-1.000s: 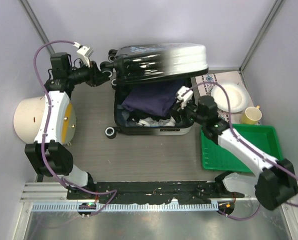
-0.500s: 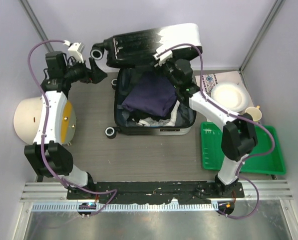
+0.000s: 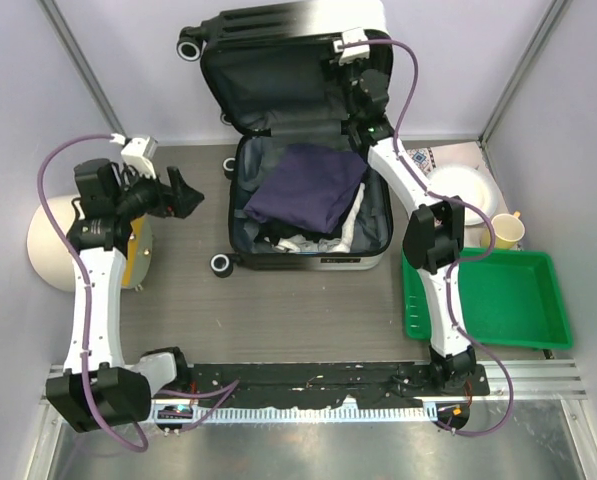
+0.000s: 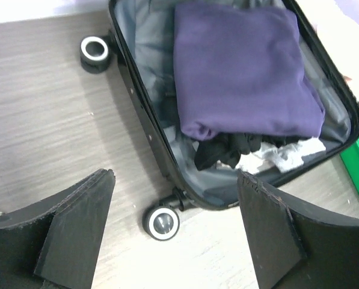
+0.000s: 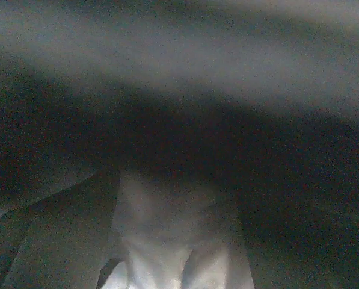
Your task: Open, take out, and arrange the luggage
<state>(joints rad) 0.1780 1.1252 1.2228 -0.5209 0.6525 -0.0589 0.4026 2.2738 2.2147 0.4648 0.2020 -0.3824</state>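
Luggage, top camera: the luggage (image 3: 278, 95) lies open at the back of the table (image 3: 298, 310), lid upright against the wall, a purple garment (image 3: 303, 190) in the lower half.
Left gripper, top camera: the left gripper (image 3: 185, 192) hangs just left of the case, apart from it.
Right gripper, top camera: the right gripper (image 3: 350, 72) is up at the lid's lining; grip and contact I cannot tell.
Left wrist camera: fingers (image 4: 77, 223) spread wide, nothing between them, over the case's corner wheel (image 4: 161, 223).
Right wrist camera: dark grey blur above, a pale creased surface between the fingers below.
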